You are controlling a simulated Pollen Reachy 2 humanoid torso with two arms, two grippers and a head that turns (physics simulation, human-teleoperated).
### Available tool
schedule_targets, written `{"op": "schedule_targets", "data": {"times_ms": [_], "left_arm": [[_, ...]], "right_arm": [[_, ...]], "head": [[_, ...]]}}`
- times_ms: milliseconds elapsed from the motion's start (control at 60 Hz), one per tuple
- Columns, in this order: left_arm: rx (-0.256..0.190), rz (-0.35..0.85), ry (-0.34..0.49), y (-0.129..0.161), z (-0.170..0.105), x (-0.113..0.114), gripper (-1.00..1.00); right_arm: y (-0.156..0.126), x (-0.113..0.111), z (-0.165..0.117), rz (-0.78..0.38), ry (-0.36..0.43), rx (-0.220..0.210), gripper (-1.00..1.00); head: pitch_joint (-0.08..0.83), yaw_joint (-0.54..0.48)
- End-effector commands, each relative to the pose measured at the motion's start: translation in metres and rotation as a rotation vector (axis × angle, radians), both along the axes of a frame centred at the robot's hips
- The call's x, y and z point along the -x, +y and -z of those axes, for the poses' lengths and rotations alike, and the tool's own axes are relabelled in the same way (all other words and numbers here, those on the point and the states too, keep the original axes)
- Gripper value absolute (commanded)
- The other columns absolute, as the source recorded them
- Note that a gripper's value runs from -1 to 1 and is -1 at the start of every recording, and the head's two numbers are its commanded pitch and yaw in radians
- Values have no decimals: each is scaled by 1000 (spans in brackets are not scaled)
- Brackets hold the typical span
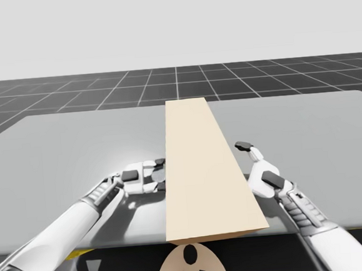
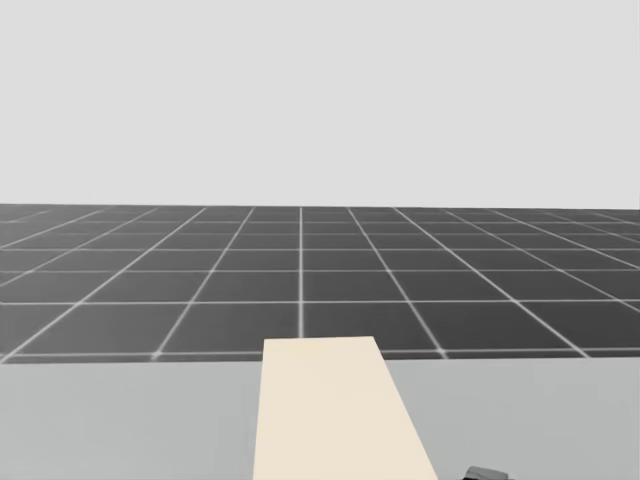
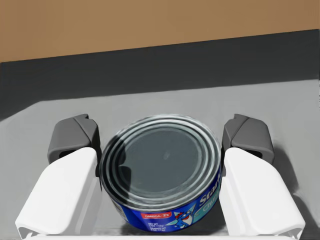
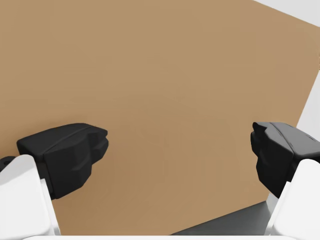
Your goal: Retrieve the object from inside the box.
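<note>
A long tan box (image 1: 202, 171) lies down the middle of the grey table (image 1: 62, 145). In the left wrist view a low round blue can (image 3: 162, 165) with a silver lid sits between my left gripper's (image 3: 161, 134) fingers, and both fingers press its sides. In the high view my left gripper (image 1: 154, 175) is at the box's left side, low over the table. My right gripper (image 1: 258, 162) stands open just right of the box. Its wrist view faces the box's brown wall (image 4: 175, 75) with nothing between the fingers (image 4: 75, 150).
Beyond the can, the box's brown wall (image 3: 150, 25) rises over a dark shadowed band (image 3: 160, 70). The box top (image 2: 330, 420) reaches toward the table's far edge. Bare table lies to the left and right of the box.
</note>
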State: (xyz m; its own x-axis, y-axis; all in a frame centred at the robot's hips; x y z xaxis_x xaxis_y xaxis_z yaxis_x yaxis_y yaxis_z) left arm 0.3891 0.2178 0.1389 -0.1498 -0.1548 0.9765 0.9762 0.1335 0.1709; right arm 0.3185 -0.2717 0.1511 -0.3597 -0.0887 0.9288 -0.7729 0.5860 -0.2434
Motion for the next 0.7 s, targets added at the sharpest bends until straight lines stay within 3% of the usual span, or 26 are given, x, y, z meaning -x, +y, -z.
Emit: {"op": "schedule_targets", "data": {"times_ms": [17,233,700], "left_arm": [[171,108,19,37,-19,6,1000],[189,44,-35,68,-33,15,1000],[270,-159,-179,148,-84,27,1000]], "right_arm": [[-6,5,4,-36,-37,-57,-1000],[-20,7,9,-6,-31,-63,-1000],[-25,7,8,5,-33,-68,-1000]], "head": [[47,-43],[43,-39],[34,-39]]}}
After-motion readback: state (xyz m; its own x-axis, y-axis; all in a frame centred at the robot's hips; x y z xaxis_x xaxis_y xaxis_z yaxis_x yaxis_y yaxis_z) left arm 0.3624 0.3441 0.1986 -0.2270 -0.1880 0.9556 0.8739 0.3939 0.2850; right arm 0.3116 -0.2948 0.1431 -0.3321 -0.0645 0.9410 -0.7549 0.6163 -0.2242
